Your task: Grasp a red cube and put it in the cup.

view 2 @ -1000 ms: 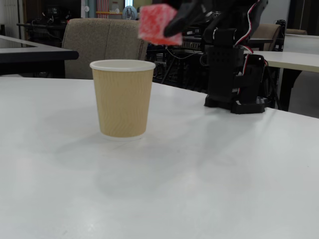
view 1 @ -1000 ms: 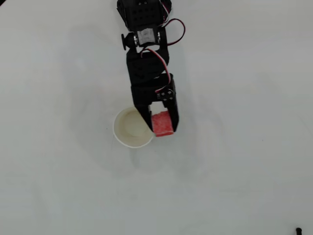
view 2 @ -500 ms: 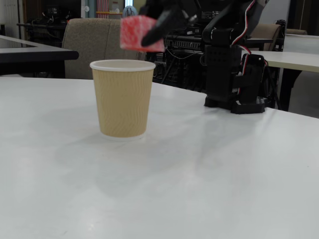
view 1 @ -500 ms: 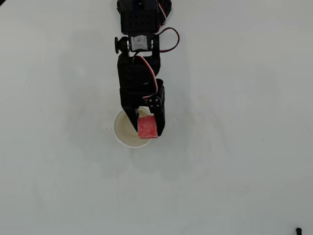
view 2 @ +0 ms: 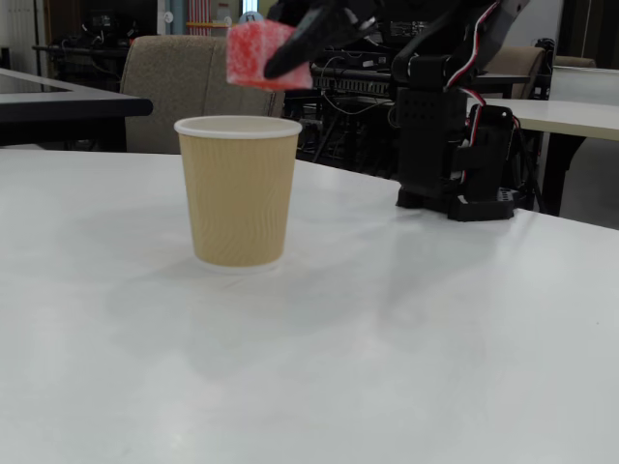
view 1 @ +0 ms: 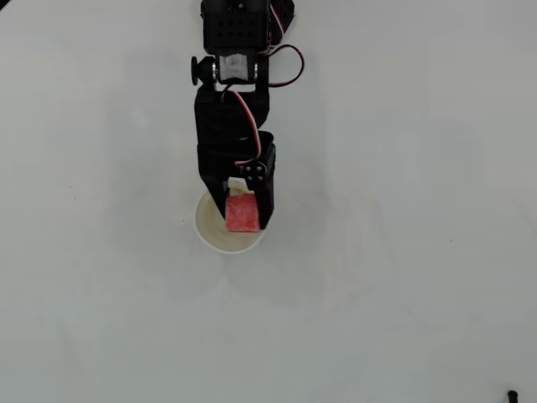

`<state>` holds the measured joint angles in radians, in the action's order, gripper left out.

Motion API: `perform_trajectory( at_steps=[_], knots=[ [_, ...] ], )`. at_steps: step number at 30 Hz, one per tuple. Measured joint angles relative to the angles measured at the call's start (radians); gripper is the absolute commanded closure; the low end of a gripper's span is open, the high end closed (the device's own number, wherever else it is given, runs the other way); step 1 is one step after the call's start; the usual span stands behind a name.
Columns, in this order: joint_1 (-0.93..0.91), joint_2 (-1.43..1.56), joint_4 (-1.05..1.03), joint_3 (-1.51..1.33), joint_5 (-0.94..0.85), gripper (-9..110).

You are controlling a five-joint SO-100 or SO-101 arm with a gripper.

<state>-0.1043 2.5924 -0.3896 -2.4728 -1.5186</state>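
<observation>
My gripper [view 1: 243, 211] is shut on the red cube [view 1: 242, 214], a small speckled red-pink block. In the overhead view the cube hangs over the mouth of the cup [view 1: 210, 228], a white ring with a cream inside. In the fixed view the cup [view 2: 238, 193] stands upright with a tan ribbed wall and white rim. There the cube [view 2: 255, 53] is held in my gripper [view 2: 276, 56] clearly above the rim, not touching the cup. One dark finger [view 2: 305, 43] crosses the cube's right side.
The arm's black base [view 2: 453, 145] stands on the white table [view 2: 387, 319] behind and to the right of the cup in the fixed view. A small dark object [view 1: 512, 395] lies at the table's lower right corner in the overhead view. Chairs and desks stand behind the table.
</observation>
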Motion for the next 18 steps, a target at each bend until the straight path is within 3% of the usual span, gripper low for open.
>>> perform_trajectory(
  at_steps=[10,18],
  knots=[
    [-0.025,0.046,-0.015,0.000,0.005,78],
    [-0.034,0.078,-0.026,0.000,0.005,75]
  ],
)
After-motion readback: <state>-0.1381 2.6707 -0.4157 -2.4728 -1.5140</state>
